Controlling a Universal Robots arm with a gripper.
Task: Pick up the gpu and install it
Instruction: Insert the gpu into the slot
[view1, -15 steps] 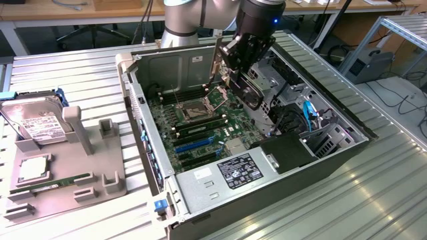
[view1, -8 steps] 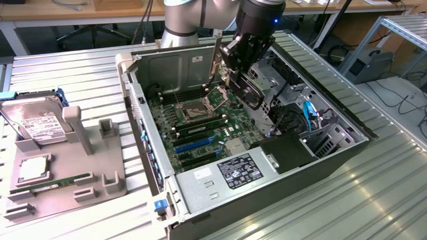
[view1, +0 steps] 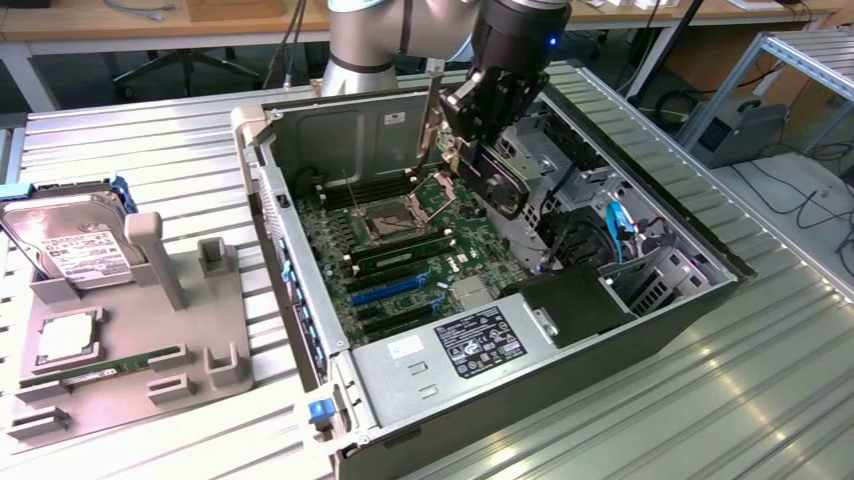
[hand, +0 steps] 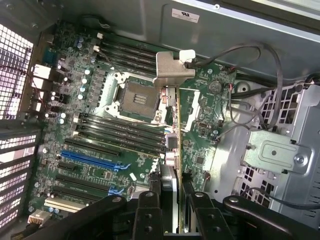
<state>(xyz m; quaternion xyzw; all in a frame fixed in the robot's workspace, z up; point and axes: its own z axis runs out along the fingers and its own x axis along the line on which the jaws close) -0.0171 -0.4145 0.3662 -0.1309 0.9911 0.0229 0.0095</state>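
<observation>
My end effector (view1: 483, 150) is clenched on the gpu (view1: 497, 186), held edge-down above the motherboard (view1: 461, 262) inside the open PC case (view1: 310, 130); pick-up looks done, expansion slots (view1: 387, 292) not yet filled.

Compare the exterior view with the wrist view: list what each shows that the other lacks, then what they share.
Exterior view: the arm, and on the exterior view's left of the case a gray rack carrying a hard drive, a CPU and a RAM stick. Wrist view: the case's rear grille and the gpu edge-on, with its bracket. Both: the gripper shut on the gpu, over the motherboard with its bare CPU socket and blue slots.
</observation>
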